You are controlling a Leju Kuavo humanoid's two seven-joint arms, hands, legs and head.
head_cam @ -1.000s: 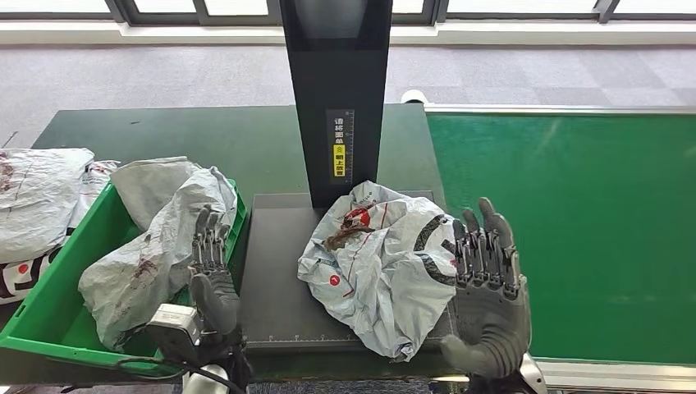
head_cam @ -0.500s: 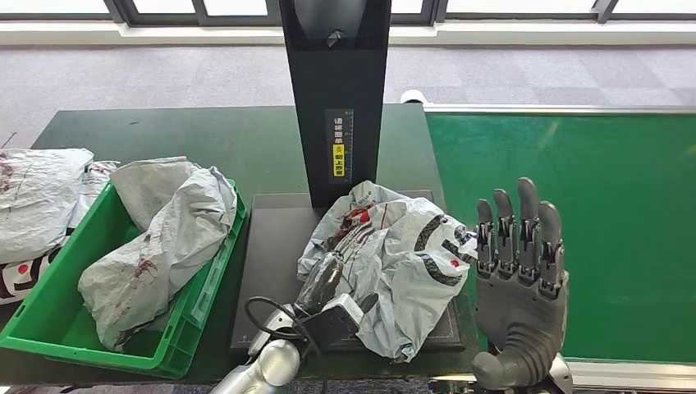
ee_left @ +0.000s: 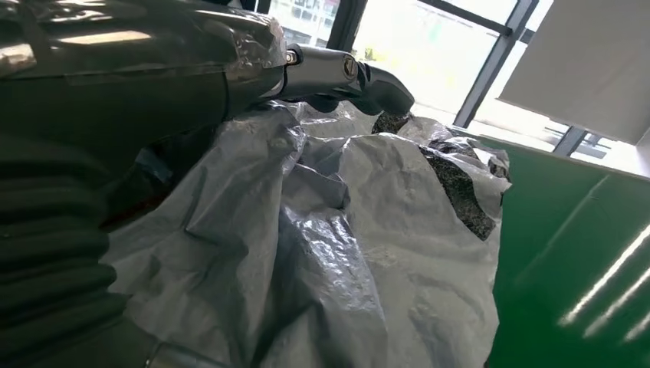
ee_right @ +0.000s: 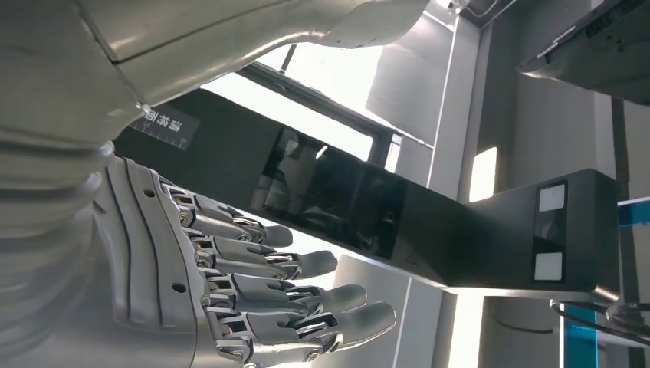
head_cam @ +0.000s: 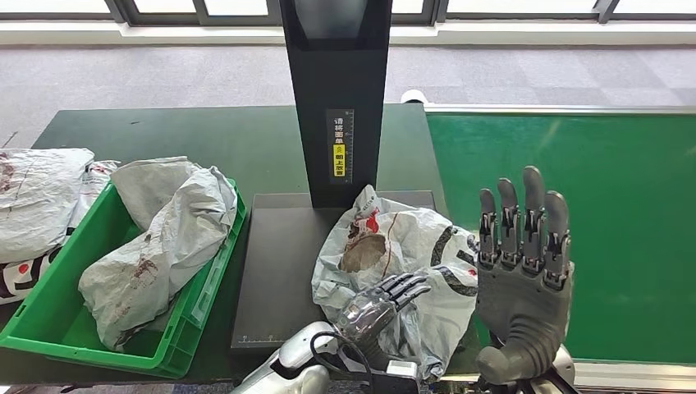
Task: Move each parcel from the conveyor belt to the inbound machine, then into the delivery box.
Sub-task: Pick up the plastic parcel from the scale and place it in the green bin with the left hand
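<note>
A crumpled grey parcel (head_cam: 394, 246) with red and black print lies on the inbound machine's black platform (head_cam: 275, 263), at its right side under the black column (head_cam: 336, 98). My left hand (head_cam: 382, 302) rests on the parcel's near side, fingers stretched over the wrinkled plastic. In the left wrist view the parcel (ee_left: 345, 253) fills the space under that hand (ee_left: 153, 84), and one finger lies across its top. My right hand (head_cam: 524, 267) stands upright and open just right of the parcel, holding nothing. In the right wrist view its fingers (ee_right: 253, 284) are straight and apart.
A green delivery box (head_cam: 49, 320) at the left holds two grey parcels (head_cam: 156, 246). More parcels (head_cam: 37, 201) lie on the dark table beyond it. The green conveyor belt (head_cam: 607, 213) runs along the right, with a metal rim at its near edge.
My left hand swung from beside the green box across the platform onto the parcel. The parcel shifted a little to the right and crumpled. My right hand lifted off the parcel's edge and stands higher.
</note>
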